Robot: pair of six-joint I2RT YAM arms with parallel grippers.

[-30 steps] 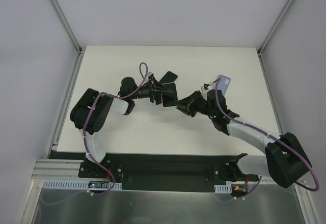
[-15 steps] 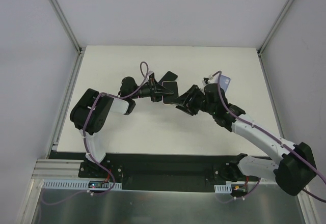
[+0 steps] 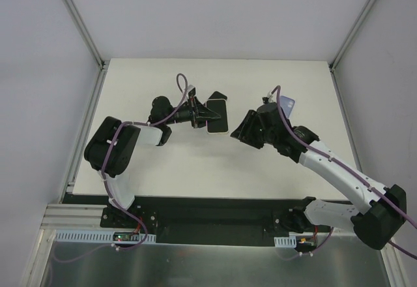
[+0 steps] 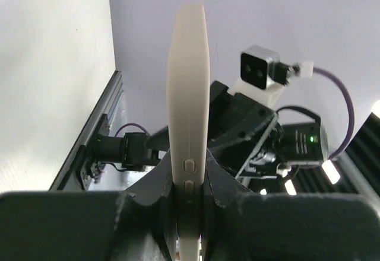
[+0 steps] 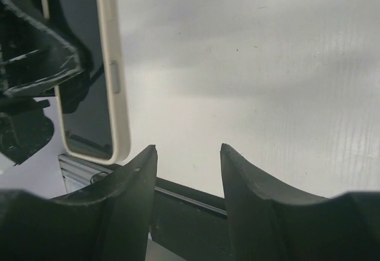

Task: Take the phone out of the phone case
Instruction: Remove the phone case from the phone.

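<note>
The phone in its cream case (image 3: 218, 115) is held off the table, dark screen showing with the pale rim around it. My left gripper (image 3: 207, 114) is shut on its left long side. In the left wrist view the case (image 4: 189, 95) stands edge-on between my fingers (image 4: 234, 190), side buttons facing the camera. My right gripper (image 3: 238, 130) is open and empty, a short way right of the phone and not touching it. In the right wrist view the cased phone (image 5: 111, 77) is at the upper left, beyond my open gripper (image 5: 187, 149).
A flat lavender object (image 3: 287, 106) lies on the white table (image 3: 163, 163) behind the right arm's wrist. Metal frame posts stand at the table's back corners, and a black rail (image 3: 215, 212) runs along the near edge.
My right gripper has drawn back to the right, away from the phone, and its arm has straightened out. My left gripper has closed on the phone.
</note>
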